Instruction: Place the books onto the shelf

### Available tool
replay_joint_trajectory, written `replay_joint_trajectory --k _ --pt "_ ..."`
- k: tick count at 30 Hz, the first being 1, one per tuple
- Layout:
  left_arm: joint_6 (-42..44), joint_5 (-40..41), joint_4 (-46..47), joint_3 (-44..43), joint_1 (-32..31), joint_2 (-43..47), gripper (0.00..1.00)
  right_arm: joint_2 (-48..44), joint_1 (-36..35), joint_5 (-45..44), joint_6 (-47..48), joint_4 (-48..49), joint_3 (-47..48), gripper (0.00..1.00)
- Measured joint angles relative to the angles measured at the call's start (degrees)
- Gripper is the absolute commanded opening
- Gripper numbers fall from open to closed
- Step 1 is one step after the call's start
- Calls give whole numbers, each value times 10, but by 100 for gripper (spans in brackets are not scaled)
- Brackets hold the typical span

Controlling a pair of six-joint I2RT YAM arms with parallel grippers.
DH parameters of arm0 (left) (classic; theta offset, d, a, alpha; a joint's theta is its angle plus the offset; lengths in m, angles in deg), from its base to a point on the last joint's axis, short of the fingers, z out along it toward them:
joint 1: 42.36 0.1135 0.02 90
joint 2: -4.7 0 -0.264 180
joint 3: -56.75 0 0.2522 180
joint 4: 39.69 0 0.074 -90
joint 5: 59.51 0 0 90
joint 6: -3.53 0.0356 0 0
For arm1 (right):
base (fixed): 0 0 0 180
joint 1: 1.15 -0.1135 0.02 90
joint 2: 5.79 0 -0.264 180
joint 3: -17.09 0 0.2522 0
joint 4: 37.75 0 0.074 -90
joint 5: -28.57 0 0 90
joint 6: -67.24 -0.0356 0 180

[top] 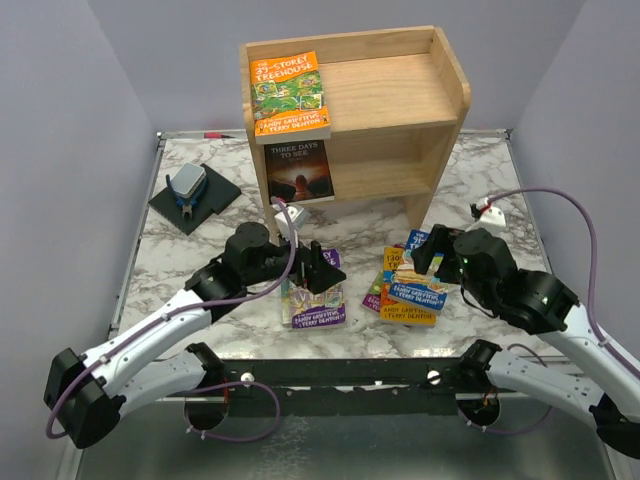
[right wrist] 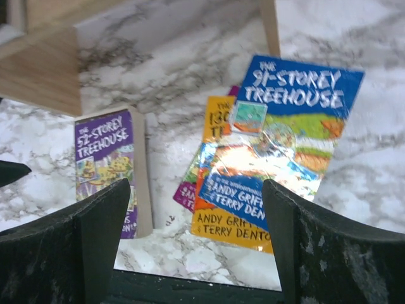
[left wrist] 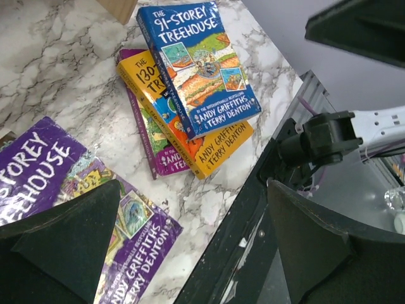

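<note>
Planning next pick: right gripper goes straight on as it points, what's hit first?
Probably the blue book on top; the open right gripper points down at its near corner. Depth is unclear: it might catch the yellow book beneath instead.

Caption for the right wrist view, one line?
Open right gripper facing a three-book stack topped by blue 91-Storey Treehouse; purple 52-Storey Treehouse lies apart on marble table.

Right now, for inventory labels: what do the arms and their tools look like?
The left arm and right arm: white links, black joints, a mauve cable along each. The left tool and right tool: matte black, wedge-shaped fingers.
</note>
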State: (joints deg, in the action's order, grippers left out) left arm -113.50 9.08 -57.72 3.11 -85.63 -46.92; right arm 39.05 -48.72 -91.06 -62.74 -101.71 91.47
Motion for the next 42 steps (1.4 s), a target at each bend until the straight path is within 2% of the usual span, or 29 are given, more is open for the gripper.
replay_joint_trajectory --k 5,11,19,24,32,36,42 --pt "-38 4 57 0 -17 -90 99 -45 0 -27 -118 -36 -81 91" --pt "-67 35 100 -4 -66 -199 99 -40 0 -59 -238 -70 -130 91" --pt "-95 74 126 -75 -110 -330 99 -32 0 -89 -371 -100 -195 90" --pt "-110 94 138 -105 -127 -370 98 -25 0 -93 -427 -103 -231 90" --pt "-138 121 157 -129 -150 -420 85 -18 3 -93 -473 -90 -285 89" --pt "-145 129 163 -150 -158 -450 75 -27 5 -93 -484 -67 -308 87" --pt "-153 134 171 -171 -160 -483 55 -65 8 -93 -492 -27 -342 82"
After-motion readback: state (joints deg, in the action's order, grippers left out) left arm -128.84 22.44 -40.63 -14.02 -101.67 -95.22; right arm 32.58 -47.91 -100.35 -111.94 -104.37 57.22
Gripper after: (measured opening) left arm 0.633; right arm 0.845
